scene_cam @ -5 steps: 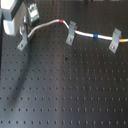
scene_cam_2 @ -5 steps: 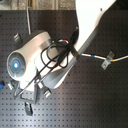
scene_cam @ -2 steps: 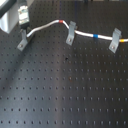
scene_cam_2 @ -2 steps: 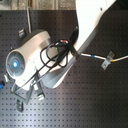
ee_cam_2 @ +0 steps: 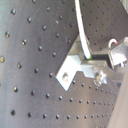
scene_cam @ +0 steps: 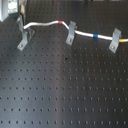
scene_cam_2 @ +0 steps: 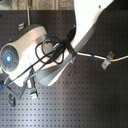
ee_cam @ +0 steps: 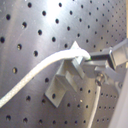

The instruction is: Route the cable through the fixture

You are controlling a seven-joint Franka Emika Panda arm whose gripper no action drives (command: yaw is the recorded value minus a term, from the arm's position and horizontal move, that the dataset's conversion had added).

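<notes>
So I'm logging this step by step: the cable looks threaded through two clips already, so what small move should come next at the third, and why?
Probably ease the cable end down into the slotted top of the leftmost fixture in the first exterior view. It already passes the middle clip and right clip, and the first wrist view shows the cable at the fixture's top beside the tool, though whether it is seated is unclear.

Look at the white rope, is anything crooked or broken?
Nothing looks broken. In the first exterior view the cable runs past all three clips and sags a little after the middle clip. Every clip stands upright on the board.
</notes>
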